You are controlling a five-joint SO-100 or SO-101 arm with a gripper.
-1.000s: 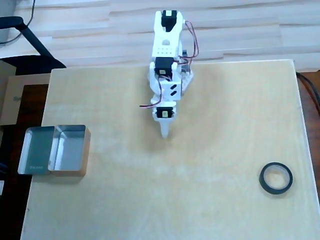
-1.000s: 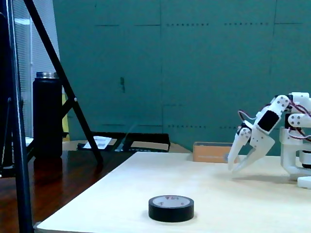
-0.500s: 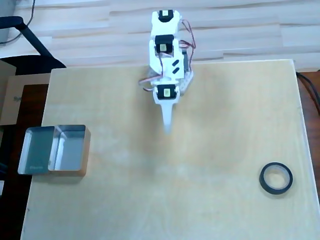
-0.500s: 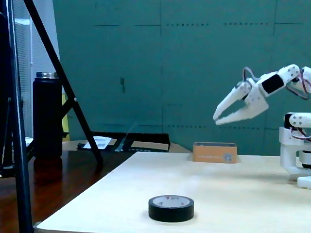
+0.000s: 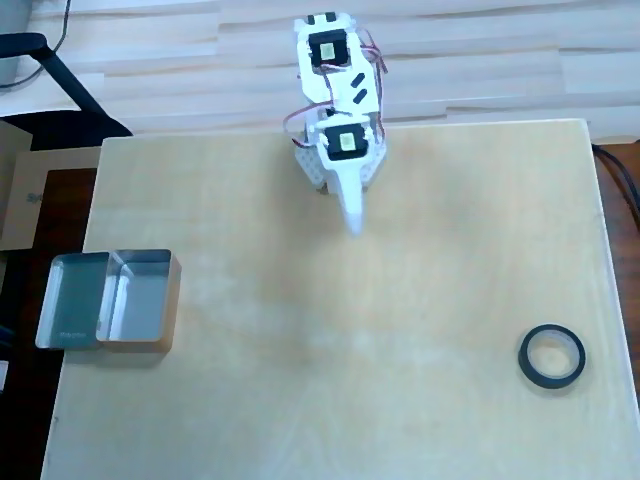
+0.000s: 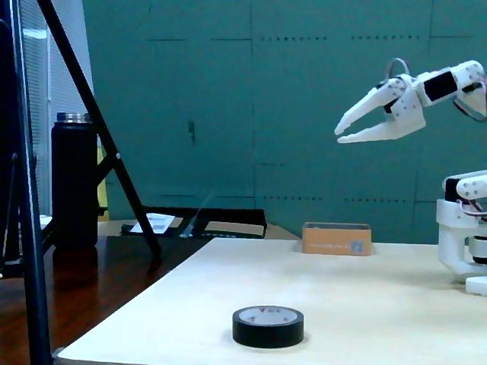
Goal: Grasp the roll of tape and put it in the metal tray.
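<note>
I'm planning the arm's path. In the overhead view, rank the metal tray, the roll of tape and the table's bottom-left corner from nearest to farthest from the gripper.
From the gripper, raised near the table's top edge:
1. The metal tray, at the left edge.
2. The roll of tape, lower right.
3. The table's bottom-left corner, farthest.

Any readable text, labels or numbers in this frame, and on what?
None can be read.
Tape: reddish print on its white top, too blurred.
Cardboard box: a small round mark, illegible.
Paper on the dark side table: print too small.
Tray: a faint mark on its floor, unreadable.
</note>
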